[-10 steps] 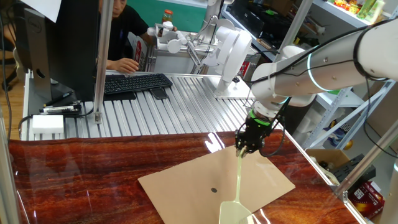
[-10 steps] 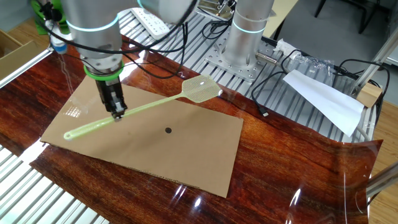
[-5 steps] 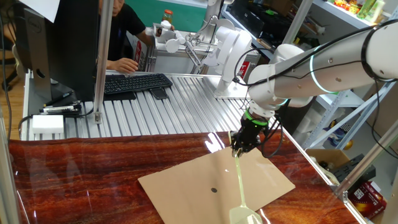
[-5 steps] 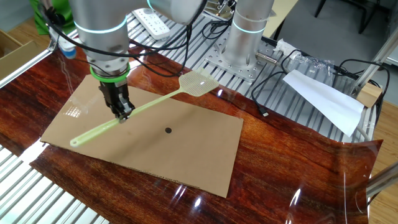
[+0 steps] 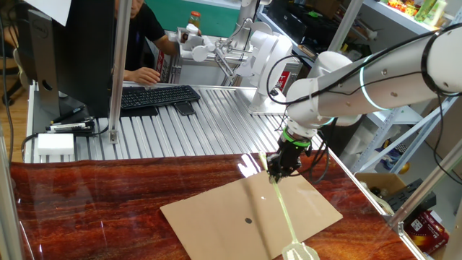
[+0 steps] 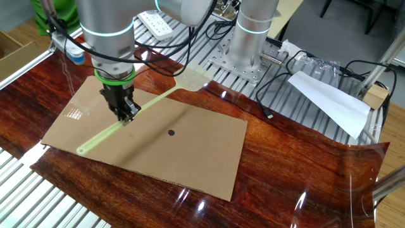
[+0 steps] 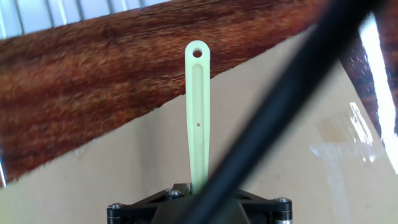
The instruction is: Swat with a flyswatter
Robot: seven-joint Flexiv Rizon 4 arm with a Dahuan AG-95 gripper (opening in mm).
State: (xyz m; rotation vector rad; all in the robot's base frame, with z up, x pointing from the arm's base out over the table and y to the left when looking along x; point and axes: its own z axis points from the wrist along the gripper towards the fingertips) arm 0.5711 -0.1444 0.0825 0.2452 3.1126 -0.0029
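The pale yellow-green flyswatter (image 6: 152, 102) is held by its thin handle above a tan cardboard sheet (image 6: 190, 158) on the red-brown table. My gripper (image 6: 126, 116) is shut on the handle about a third of the way up from its free end. The mesh head (image 6: 192, 79) is raised over the sheet's far edge. A small black dot (image 6: 171, 133) sits on the sheet. In the one fixed view my gripper (image 5: 278, 170) holds the flyswatter (image 5: 286, 213) with its head (image 5: 299, 253) at the frame's bottom. In the hand view the handle (image 7: 198, 118) runs up from my gripper (image 7: 198, 186).
The robot's base column (image 6: 250, 31) stands behind the sheet. A white paper (image 6: 329, 101) and cables (image 6: 278, 82) lie to the right. A keyboard (image 5: 155, 96), a monitor and a seated person (image 5: 141, 43) are at the back. A black cable (image 7: 280, 106) crosses the hand view.
My gripper has turned and shifted a little, swinging the flyswatter. In the other fixed view the head has moved left and up, and the handle's free end has moved right and down.
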